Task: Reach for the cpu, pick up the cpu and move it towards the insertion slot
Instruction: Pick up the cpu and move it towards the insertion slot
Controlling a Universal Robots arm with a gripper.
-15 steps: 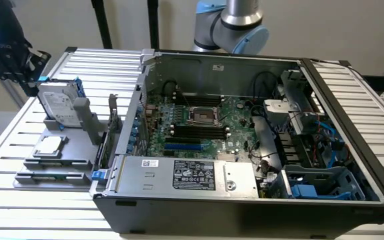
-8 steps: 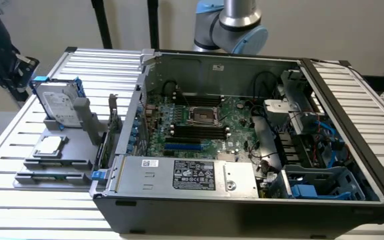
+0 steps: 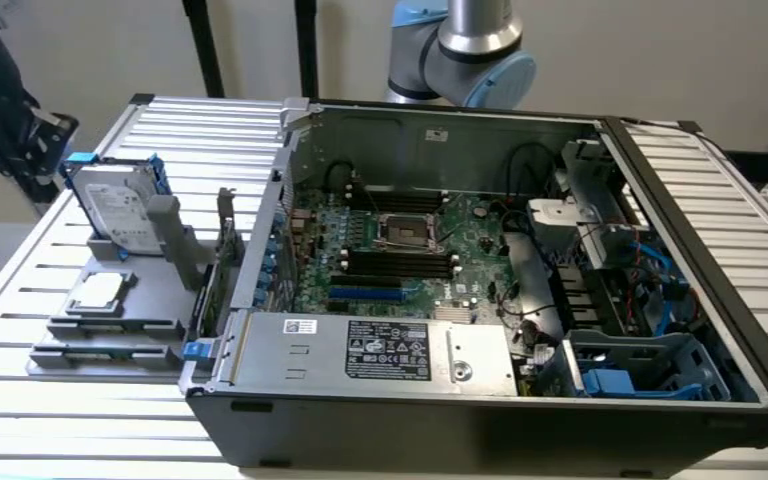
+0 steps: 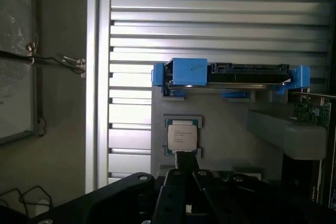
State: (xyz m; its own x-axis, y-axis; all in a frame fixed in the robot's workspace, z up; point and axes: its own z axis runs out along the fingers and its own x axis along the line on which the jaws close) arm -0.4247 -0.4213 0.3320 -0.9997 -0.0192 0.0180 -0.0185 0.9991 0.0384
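You have a slatted metal table (image 3: 51,415) running across the whole frame. Two things sit directly on it. An open computer case (image 3: 491,430) takes up the exterior view's centre and right, and a grey holder (image 3: 155,305) sits at the exterior view's left, just beside the case.

The arm (image 3: 471,45) is cut off by the exterior view's top edge — lettering on the chip (image 4: 182,136) is too small to read.
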